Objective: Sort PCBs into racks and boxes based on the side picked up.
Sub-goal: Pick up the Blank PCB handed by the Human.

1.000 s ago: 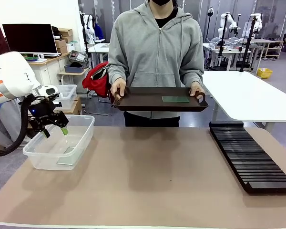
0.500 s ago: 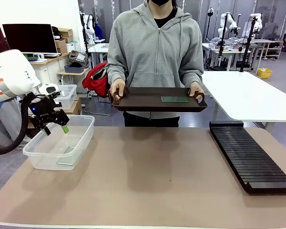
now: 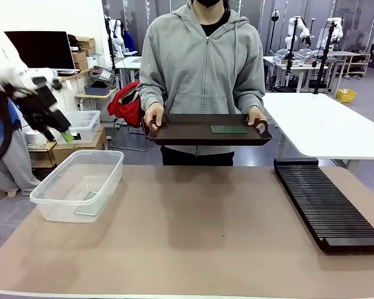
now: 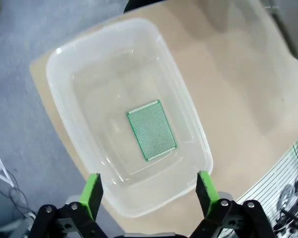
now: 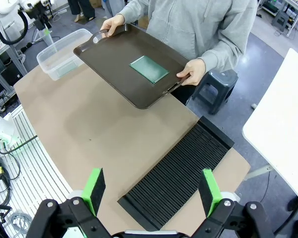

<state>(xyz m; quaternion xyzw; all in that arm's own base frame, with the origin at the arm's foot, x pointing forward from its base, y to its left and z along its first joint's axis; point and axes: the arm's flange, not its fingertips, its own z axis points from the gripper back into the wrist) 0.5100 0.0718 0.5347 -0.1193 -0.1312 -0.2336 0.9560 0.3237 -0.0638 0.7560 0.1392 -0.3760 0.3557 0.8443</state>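
Note:
One green PCB (image 4: 151,130) lies flat on the floor of the clear plastic box (image 3: 106,180), which sits at the table's left end; that PCB (image 3: 86,199) looks faint through the box wall in the front view. My left gripper (image 3: 57,134) hangs open and empty, high above and to the left of the box (image 4: 188,119); its green fingers (image 4: 92,190) frame the box from above. A second PCB (image 3: 229,129) rests on the dark brown tray (image 3: 193,134) that the person holds in both hands. The tray (image 5: 114,59) and its PCB (image 5: 149,69) lie far beyond my open right gripper (image 5: 151,191). The black slotted rack (image 3: 327,205) lies at the table's right end.
The person stands at the far side, holding the tray over the table's far edge. A white table (image 3: 324,124) stands behind the rack. Smaller clear bins (image 3: 84,124) and a monitor (image 3: 40,50) are off the table at the back left. Bare brown tabletop (image 3: 199,230) spans the middle.
My left gripper has risen up and to the left, out of the box, with nothing in its fingers. The tray in the person's hands has hardly moved.

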